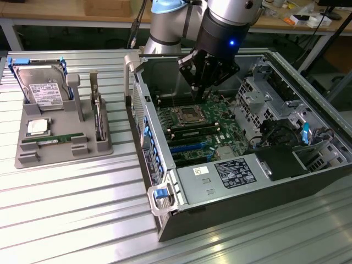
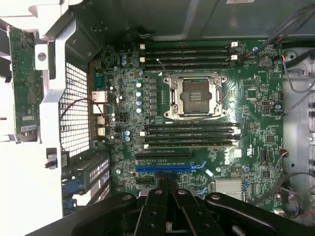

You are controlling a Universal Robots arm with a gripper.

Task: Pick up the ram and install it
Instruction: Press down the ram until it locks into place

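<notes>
While the ram (image 1: 53,141) lies trayed, the shut tool (image 1: 199,83) hides memory slots.

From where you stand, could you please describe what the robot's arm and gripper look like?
The arm is built of silver-grey tubular segments with a pale blue joint cap at the top. Its wrist section is glossy black with a small blue light glowing on it. The gripper is black, angular, with bolted linkage fingers. A dark cable runs down behind the arm.
</notes>
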